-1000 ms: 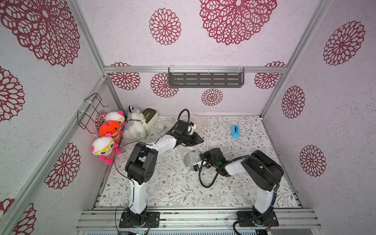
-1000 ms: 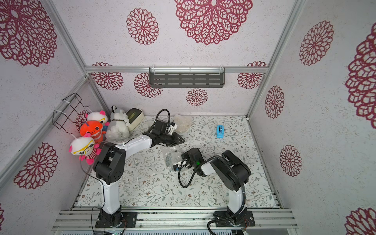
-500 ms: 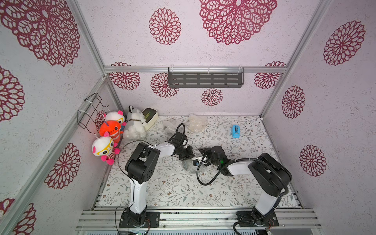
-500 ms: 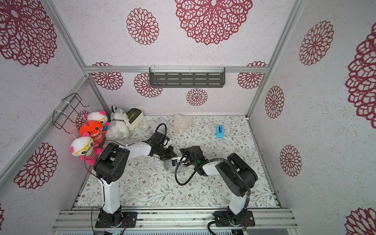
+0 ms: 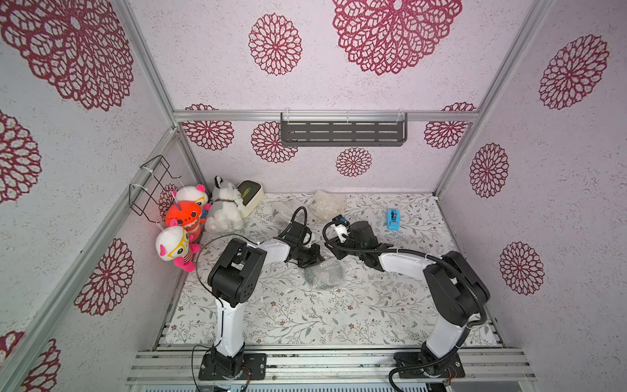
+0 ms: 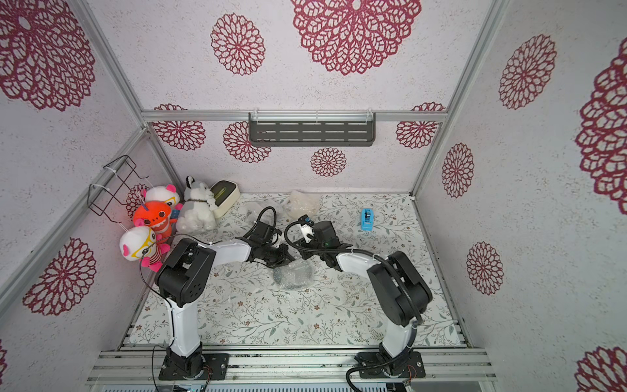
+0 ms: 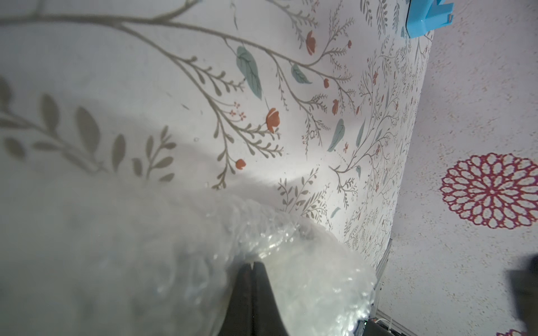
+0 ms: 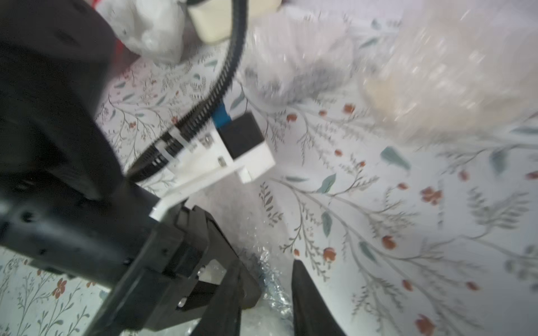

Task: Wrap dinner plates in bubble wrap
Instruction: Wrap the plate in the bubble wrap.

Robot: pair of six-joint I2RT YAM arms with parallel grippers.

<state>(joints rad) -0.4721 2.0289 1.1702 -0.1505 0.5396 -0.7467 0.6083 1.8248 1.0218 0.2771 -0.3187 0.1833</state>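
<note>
One plate lies inside bubble wrap, centre of surface. Left jaws shut, pinching a raised fold; right jaws part-open, empty, just beside. Judgement: draw fold low, fully across plate, before right presses.

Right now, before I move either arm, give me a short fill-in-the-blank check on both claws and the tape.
1. The left claw is ___ on a fold of the bubble wrap.
2. The right claw is ___, its jaws clamped on nothing.
3. The tape dispenser near the back wall is ___ in colour.

Missing words: shut; open; blue.
</note>
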